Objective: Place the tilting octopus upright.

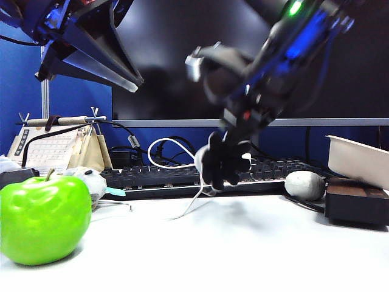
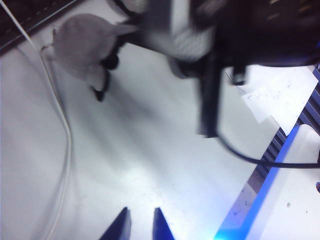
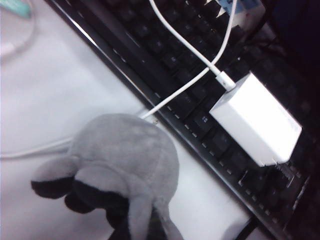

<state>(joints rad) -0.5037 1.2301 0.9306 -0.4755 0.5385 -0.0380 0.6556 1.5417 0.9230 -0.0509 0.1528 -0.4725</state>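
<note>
The right gripper is clamped on the octopus, just above the table beside the keyboard. It looks soft, light and squashy. Left gripper, fingers apart, waits.

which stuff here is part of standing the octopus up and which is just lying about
In the job:
- plush octopus, held off the table
- right claw, shut on it

Lying about:
- green apple
- keyboard
- white charger
- grey oval lump
- left claw, open, idle
</note>
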